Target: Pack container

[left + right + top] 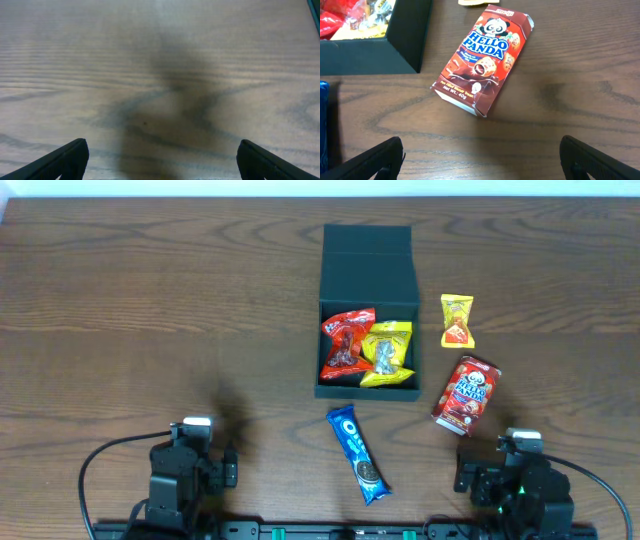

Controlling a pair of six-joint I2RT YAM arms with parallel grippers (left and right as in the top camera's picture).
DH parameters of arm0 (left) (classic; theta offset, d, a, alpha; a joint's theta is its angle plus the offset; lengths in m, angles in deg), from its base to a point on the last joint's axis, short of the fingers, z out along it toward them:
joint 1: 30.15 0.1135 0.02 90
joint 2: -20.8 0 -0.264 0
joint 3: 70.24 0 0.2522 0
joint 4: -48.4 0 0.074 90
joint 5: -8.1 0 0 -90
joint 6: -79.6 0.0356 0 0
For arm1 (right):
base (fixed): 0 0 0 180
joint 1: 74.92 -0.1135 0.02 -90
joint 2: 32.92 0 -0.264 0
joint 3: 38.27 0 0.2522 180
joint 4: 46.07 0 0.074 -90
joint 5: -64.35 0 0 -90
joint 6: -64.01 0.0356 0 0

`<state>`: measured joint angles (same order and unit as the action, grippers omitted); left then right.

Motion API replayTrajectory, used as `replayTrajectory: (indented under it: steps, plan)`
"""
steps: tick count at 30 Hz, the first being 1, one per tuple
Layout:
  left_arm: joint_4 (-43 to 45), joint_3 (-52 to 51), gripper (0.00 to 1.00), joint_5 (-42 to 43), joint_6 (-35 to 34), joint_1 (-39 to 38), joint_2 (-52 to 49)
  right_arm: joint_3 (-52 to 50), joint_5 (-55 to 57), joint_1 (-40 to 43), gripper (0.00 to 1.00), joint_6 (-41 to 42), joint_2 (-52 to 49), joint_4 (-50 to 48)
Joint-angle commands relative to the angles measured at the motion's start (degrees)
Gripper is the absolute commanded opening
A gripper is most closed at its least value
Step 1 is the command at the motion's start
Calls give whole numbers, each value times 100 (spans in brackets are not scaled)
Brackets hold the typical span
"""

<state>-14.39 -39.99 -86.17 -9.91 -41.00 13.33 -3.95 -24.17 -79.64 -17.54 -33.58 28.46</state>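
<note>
While both my arms sit low at the table's (100, 75) near edge, my left gripper (161, 155) has its jaws spread wide over bare wood, nothing between them. My right gripper (482, 150) is spread just as wide and also pinches nothing.

Just ahead of my right jaws lies the Hello Panda box (485, 55), flat on its back and slanted, close off the container's (365, 391) near right corner but not touching it. My left jaws are well apart from the container, off its near left side.

The Oreo pack (358, 454) lies on the wood just off the container's near wall, slanting away toward my right arm. A small yellow-and-red candy (458, 320) sits to the container's right, near its far right corner.

The container stands at the table's middle, toward the far side, with its lid (368, 260) swung open on the far side. Inside, a red packet (347, 342) fills the left half and a yellow packet (388, 352) the right, the two touching.
</note>
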Motion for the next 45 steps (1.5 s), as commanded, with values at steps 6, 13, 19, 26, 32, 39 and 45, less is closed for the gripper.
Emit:
replayTrajectory:
  steps: [6,13,19,26,32,39,45]
  plan:
    - [-205,-337,95,81,168,39,625,-17,0,39,99,-83,28,28]
    - [-181,-354,95,-63,173,39,728,-17,0,39,99,-83,28,28]
    - [-179,-354,96,-59,170,39,726,-17,0,39,99,-83,28,28]
    - [-179,-354,95,-59,170,39,726,-17,0,39,99,-83,28,28]
    - [-179,-354,95,-59,170,39,726,-17,0,39,99,-83,28,28]
    - [-179,-354,95,-59,170,39,726,-17,0,39,99,-83,28,28]
    - [-179,-354,95,-59,170,37,726,-17,0,39,99,-83,28,28]
